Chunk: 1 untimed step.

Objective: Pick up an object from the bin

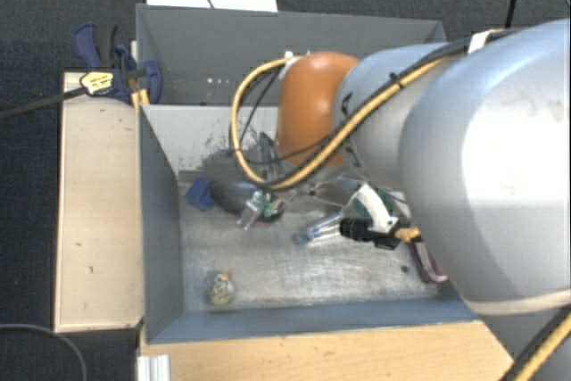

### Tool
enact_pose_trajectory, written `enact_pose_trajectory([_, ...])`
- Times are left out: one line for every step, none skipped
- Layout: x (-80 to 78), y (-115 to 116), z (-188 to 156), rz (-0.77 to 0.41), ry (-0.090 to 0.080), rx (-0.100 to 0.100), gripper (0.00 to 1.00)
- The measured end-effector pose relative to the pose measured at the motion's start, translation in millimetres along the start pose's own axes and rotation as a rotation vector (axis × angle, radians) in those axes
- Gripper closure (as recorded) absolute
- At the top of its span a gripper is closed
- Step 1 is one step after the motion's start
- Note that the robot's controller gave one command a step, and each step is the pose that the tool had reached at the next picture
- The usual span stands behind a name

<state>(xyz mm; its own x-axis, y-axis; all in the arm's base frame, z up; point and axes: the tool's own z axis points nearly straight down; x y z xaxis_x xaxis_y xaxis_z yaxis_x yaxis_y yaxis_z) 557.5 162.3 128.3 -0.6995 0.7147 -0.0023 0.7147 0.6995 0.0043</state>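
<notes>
Camera view, and nearest to us a small mottled ball (220,287) sits alone by the near left corner of the bin (161,219). A little further in, on the right, there's a purple piece (426,263) tucked against the arm. Beyond it lie a clear stick with a blue tip (312,234) and a black-and-white tool (370,217) just behind that.

Further still, left of centre, the claw (259,199) hangs below the orange wrist cover (308,116). It's low over a dark grey rounded lump (234,192), which has a blue scrap (198,192) at its left side. Apart or together? Cannot tell, since the cover and cables hide it.

That grey lump looks like the candidate. To do this well, I'd centre squarely over the lump, stay clear of the blue scrap and the far wall, close only once fully down, then lift straight up.
</notes>
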Motion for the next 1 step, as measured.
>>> enact_pose_trajectory([-0.6, 0.8, -33.5, -0.008, 0.001, 0.002, 1.00])
